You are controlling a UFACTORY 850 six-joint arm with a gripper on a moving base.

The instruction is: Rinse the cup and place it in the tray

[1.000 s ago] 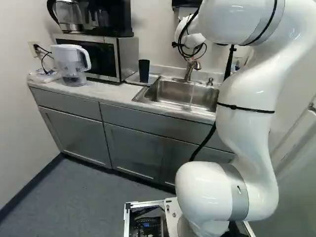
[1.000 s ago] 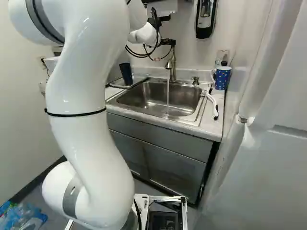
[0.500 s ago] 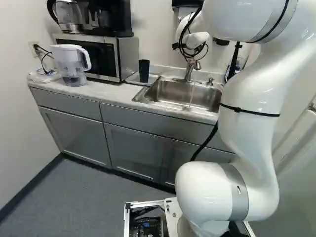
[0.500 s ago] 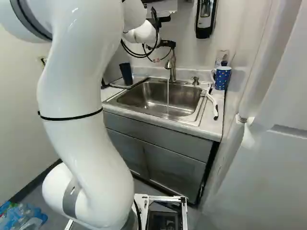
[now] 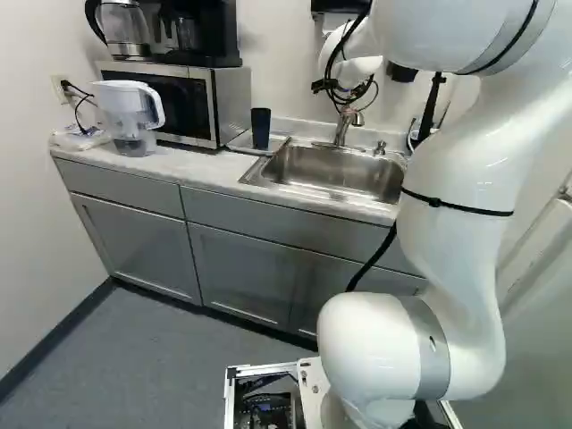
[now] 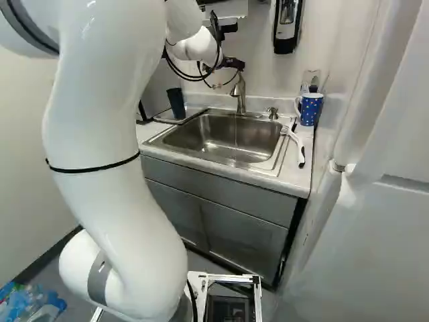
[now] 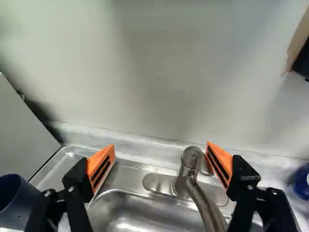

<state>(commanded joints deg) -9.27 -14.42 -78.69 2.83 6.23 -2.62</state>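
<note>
"First entry: the task's thing?"

"One dark blue, straight-sided cup [image 5: 260, 128]; it stands in the shallow metal tray [image 5: 279, 143], between microwave and sink."

"And the gripper?"

"One black gripper with orange pads [image 6: 234, 63]; raised by the top of the curved, brushed-metal faucet [image 6: 241, 87]; in the wrist view its two fingers stand wide apart, the faucet showing between them, nothing clamped; whether a pad touches the faucet, I cannot tell."

"The surface, left to right?"

"One pale, mottled countertop [image 5: 192, 165]; on it, a clear pitcher with white lid and handle [image 5: 128, 116]; a steel microwave with black door [image 5: 161, 98], bearing a glass kettle with black handle [image 5: 123, 25] and a black coffee maker [image 5: 210, 36]; then the tray; then a rectangular stainless sink [image 6: 221, 137], a thin thread of water falling into it; just beside that, a white-handled brush with black end [image 6: 296, 146]; near the back, a blue mug with pale dots [image 6: 310, 109]."

"The room?"

"Grey flat-fronted cabinets [image 5: 237, 273] beneath; blue-grey floor [image 5: 161, 357]; black-and-silver wall dispenser [image 6: 287, 23], above the countertop; white panelled door [image 6: 375, 221] at the right of the right base view; clear plastic bottles with blue [image 6: 30, 302], at its lower left."
</note>
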